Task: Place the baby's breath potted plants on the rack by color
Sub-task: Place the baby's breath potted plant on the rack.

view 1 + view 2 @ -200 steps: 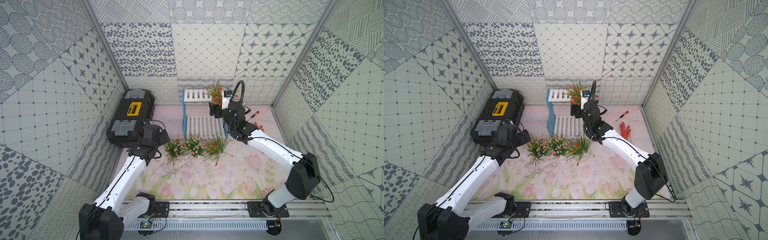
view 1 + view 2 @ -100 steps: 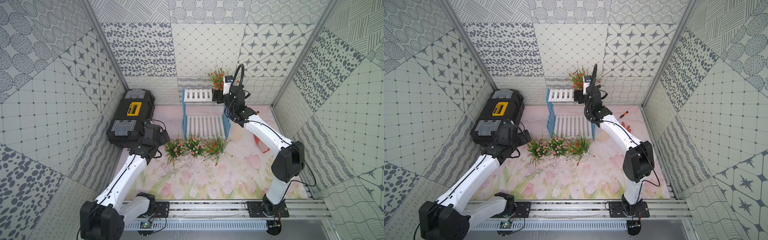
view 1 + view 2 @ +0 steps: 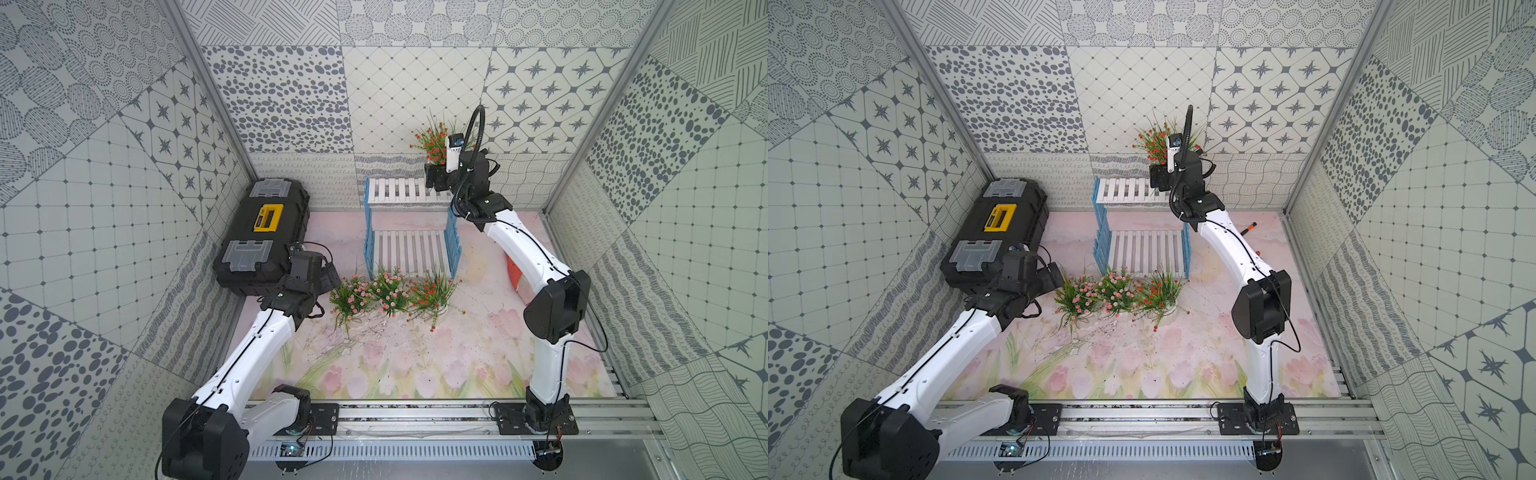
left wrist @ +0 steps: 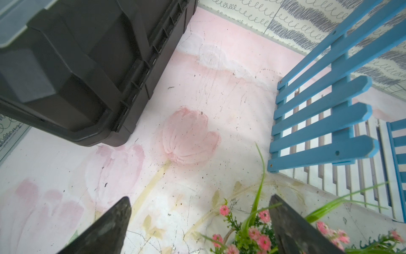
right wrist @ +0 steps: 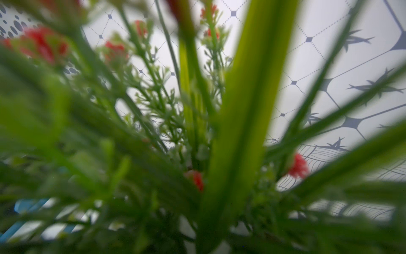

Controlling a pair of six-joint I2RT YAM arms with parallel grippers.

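Observation:
My right gripper [image 3: 434,178] [image 3: 1158,179] is shut on a red-flowered baby's breath potted plant [image 3: 432,141] [image 3: 1156,143], held just above the right end of the rack's top shelf [image 3: 397,191] [image 3: 1125,191]. Its leaves [image 5: 241,110] fill the right wrist view and hide pot and fingers. On the mat before the rack stand a pink plant [image 3: 351,297] [image 3: 1077,297], a second pink plant [image 3: 390,291] [image 3: 1115,291] and a red plant [image 3: 430,293] [image 3: 1156,291]. My left gripper [image 3: 332,278] [image 4: 198,220] is open beside the leftmost pink plant [image 4: 252,233].
A black and yellow toolbox [image 3: 262,237] [image 3: 994,232] [image 4: 77,66] lies left of the rack, close behind my left wrist. A red glove [image 3: 515,274] and a small screwdriver [image 3: 1250,226] lie on the mat to the right. The rack's blue side frame [image 4: 318,123] is near my left gripper.
My right arm has carried the red plant back and up, from beside the rack's right frame to above the top shelf's right end. The left arm has barely moved.

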